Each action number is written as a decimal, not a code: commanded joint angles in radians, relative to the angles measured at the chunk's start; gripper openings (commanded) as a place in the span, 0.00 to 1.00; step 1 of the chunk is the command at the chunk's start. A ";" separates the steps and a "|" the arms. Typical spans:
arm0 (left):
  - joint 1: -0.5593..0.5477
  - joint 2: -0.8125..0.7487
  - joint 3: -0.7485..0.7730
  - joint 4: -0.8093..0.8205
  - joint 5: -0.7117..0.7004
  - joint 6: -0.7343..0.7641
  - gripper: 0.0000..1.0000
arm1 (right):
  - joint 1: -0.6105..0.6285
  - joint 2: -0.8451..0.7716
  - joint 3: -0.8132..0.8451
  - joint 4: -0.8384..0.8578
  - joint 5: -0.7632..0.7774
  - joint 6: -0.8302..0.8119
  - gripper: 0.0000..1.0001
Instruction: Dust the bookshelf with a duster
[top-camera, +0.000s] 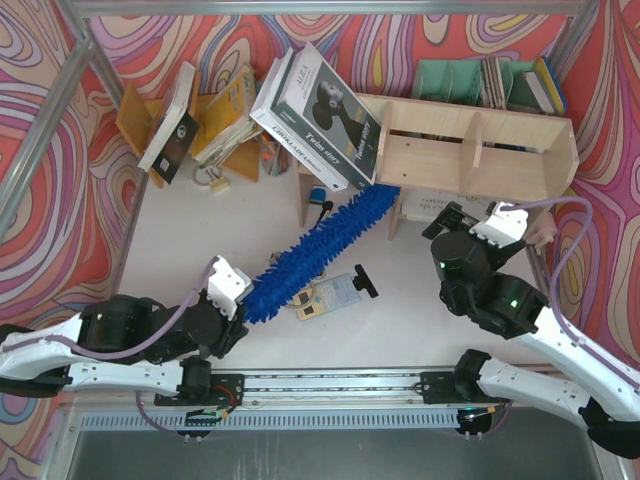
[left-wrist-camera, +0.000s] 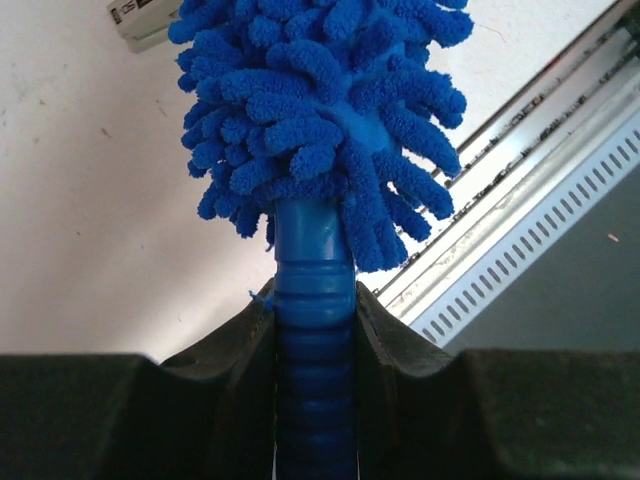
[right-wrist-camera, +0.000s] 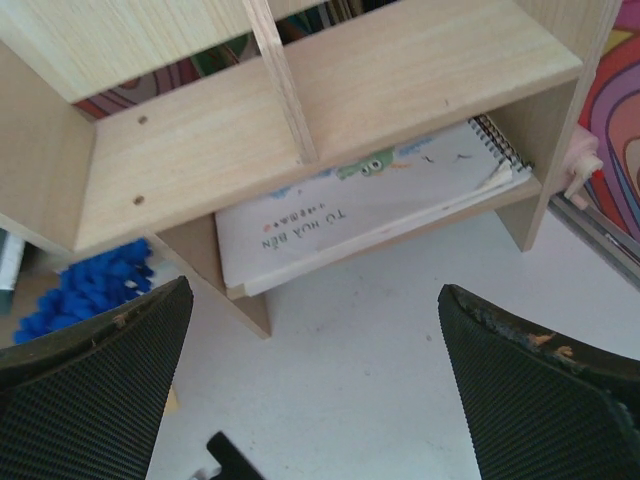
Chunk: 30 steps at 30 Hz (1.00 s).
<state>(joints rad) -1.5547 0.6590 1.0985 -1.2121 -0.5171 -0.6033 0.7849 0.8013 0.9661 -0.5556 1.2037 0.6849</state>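
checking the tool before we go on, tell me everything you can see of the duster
The duster is a long wand of bright-blue fluffy microfiber strands on a ribbed blue handle. The left gripper is shut on that handle. It slants over the white table, its tip at the lower left corner of the plywood bookshelf; contact there is unclear.

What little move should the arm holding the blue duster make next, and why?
Probably swing the left pincer slightly so the duster brushes along the bookshelf: it grips the handle, and the fluffy tip only reaches the shelf's left end.
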 joint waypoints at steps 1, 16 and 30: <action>-0.005 0.046 0.055 0.008 0.058 0.071 0.00 | -0.001 0.020 0.076 0.057 0.025 -0.102 0.99; -0.005 0.066 0.093 0.263 0.007 0.345 0.00 | -0.001 0.001 0.201 0.168 0.011 -0.296 0.99; 0.109 0.286 0.050 0.611 0.220 0.574 0.00 | -0.001 -0.031 0.246 0.243 -0.036 -0.384 0.99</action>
<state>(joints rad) -1.5219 0.9104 1.1496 -0.7628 -0.4068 -0.0879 0.7849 0.7689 1.1858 -0.3450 1.1847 0.3408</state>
